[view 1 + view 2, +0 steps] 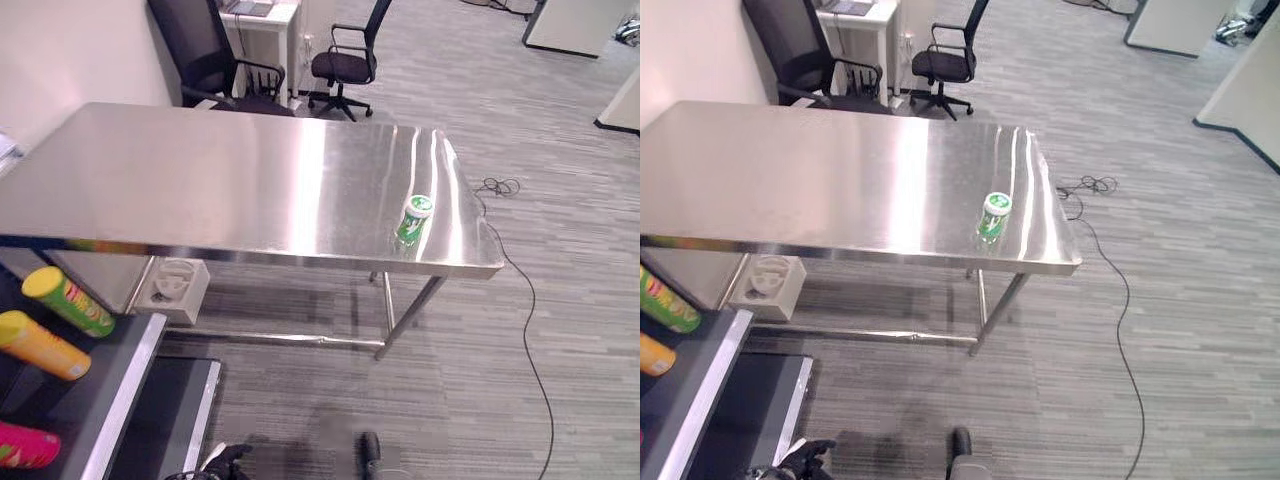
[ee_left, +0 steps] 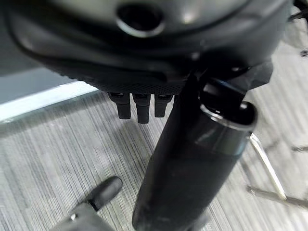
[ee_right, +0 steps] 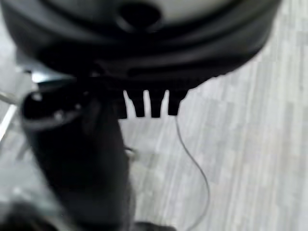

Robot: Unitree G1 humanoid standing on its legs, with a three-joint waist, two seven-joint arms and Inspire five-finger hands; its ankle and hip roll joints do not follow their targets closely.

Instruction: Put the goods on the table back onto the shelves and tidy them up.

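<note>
1. Steel table (image 1: 200, 180) with a shiny bare top stands on a grey striped carpet floor (image 1: 560, 330), seen from above
2. One small green and white can (image 1: 414, 219) stands upright on the table near its right front corner, close to the edge, well apart from everything else
3. At the lower left a dark shelf (image 1: 120, 390) with a pale metal rim holds goods standing upright: a green tube with a yellow lid (image 1: 68, 300), an orange tube (image 1: 42, 346) below it, and a pink item (image 1: 25, 445) at the bottom corner
4. Two black office chairs (image 1: 345, 60) stand beyond the table's far edge, beside a white desk (image 1: 265, 20)
5. A white box (image 1: 178, 285) sits on the floor under the table's left end
6. The left hand (image 2: 138, 103) hangs over the carpet, its short dark fingers straight and empty
7. The right hand (image 3: 149, 103) also hangs above the floor, fingers straight, holding nothing
</note>
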